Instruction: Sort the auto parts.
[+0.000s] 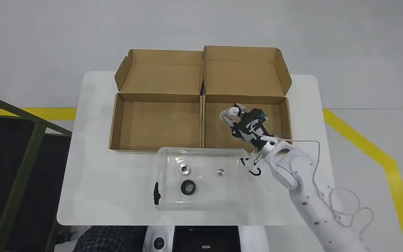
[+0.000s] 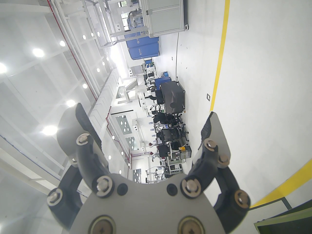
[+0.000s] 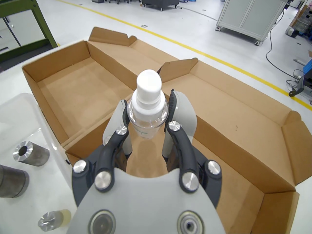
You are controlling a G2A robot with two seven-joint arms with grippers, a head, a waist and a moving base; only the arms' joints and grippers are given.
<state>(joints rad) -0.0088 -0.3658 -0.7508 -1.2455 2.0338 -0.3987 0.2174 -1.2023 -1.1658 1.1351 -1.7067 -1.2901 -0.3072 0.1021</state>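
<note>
One clear bottle (image 3: 148, 104), white cap, clamped in right end effector (image 3: 148, 99); left end effector (image 2: 145, 110) apart.

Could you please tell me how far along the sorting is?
Nothing looks sorted yet: the left box lies bare. In hand: the right gripper holds a white-capped bottle over the right box. Left: metal parts and a black ring in the clear tray.
</note>
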